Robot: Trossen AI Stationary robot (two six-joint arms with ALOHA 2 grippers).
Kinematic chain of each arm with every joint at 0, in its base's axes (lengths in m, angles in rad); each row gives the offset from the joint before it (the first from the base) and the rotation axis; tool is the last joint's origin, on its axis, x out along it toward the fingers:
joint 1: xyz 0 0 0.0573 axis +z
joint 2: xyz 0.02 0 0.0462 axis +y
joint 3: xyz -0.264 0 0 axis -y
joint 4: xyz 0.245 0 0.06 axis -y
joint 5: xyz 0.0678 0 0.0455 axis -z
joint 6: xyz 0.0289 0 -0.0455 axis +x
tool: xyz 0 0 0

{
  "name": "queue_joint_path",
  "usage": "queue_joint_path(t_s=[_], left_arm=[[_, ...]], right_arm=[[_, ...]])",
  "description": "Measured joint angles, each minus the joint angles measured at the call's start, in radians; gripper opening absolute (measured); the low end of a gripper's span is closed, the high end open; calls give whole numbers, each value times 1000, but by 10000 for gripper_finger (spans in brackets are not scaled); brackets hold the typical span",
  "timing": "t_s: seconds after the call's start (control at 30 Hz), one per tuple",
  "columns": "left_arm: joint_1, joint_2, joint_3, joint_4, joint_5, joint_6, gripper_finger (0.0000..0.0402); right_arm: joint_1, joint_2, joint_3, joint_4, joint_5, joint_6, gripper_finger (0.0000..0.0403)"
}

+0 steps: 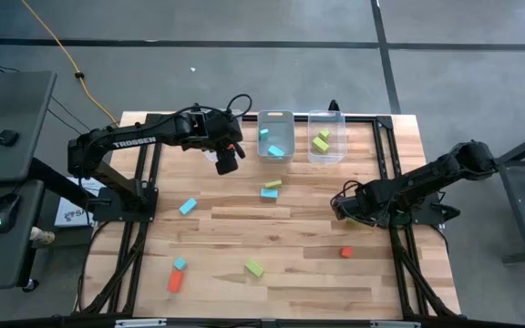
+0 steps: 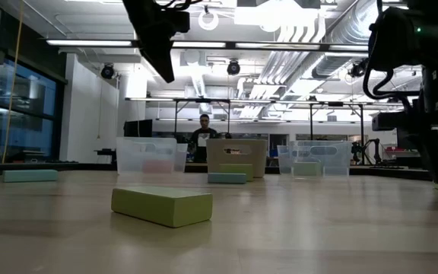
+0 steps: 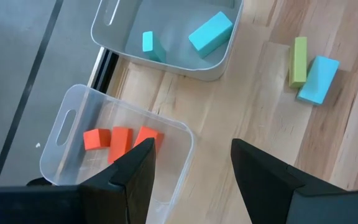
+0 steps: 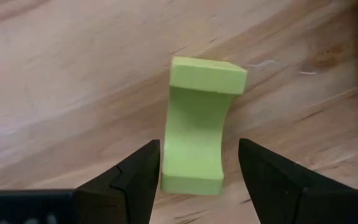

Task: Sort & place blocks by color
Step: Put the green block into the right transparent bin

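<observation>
A: From above, where is the left pincer (image 1: 228,162)?

B: It hangs just beside the middle bin (image 1: 275,136), on the side away from the green bin (image 1: 326,137). Two blue blocks lie in the middle bin, and green blocks lie in the green bin.

A: And the right pincer (image 1: 343,206)?

B: It is low on the wooden surface (image 1: 290,237), well apart from the middle bin, past the green bin's side. A red block (image 1: 345,252) lies near it. A blue block (image 1: 269,193) touches a green bar (image 1: 272,184) near the middle bin. More blocks lie farther out: a blue one (image 1: 188,207), a green one (image 1: 254,268), and a blue one touching a red bar (image 1: 175,280).

A: From down low?

B: A green block (image 2: 162,205) lies close by. The bins stand far behind it, and a person (image 2: 203,137) sits past them.

A: The left wrist?

B: The fingers (image 3: 135,177) are spread apart and hold nothing. Under them, three red blocks (image 3: 121,139) sit in a clear bin (image 3: 67,124) next to the middle bin.

A: The right wrist?

B: The fingers (image 4: 135,180) are spread on both sides of a curved green block (image 4: 194,127). They are not squeezing it.
</observation>
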Motion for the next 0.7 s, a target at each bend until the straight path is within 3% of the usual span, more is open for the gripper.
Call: queue_joint_path(t_s=[0.3, 0.57, 0.7], left_arm=[[0, 0, 0, 42, 0, 0, 188], [0, 0, 0, 41, 0, 0, 188], [0, 0, 0, 41, 0, 0, 188]], right_arm=[[0, 0, -41, 105, -2, -2, 204], [0, -1, -39, 88, -4, -19, 117], [0, -1, -38, 89, -5, -47, 113]])
